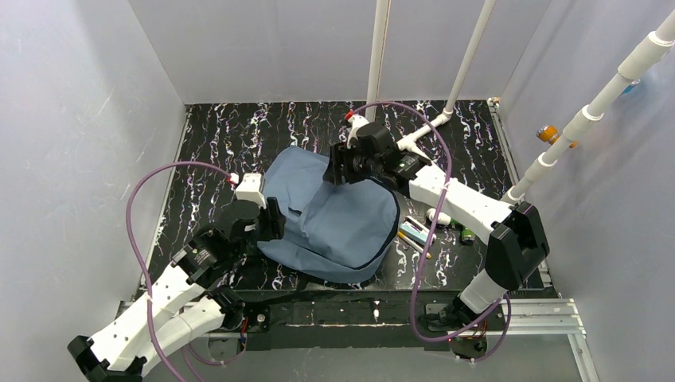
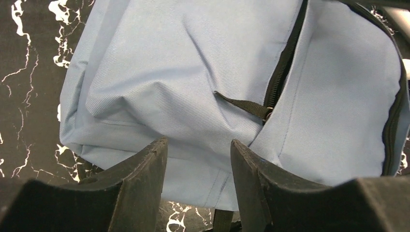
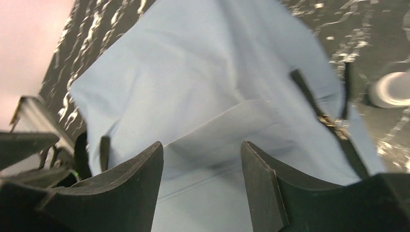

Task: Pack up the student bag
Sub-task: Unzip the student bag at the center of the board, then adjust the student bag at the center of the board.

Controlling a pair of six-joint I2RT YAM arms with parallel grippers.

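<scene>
The top camera looks down from high behind over the whole desk [image 1: 239, 135]; both wrist cameras sit close, facing the shared student bag [image 2: 193, 72].

**No Legible Text in Any View**

No word, number, brand or sign can be read in the overhead view or either wrist view. The student bag [image 1: 334, 227], at frame centre, shows only plain slate-blue fabric. The small items [image 1: 434, 227] just right of it in the overhead view are too small for any label to be made out.
</scene>
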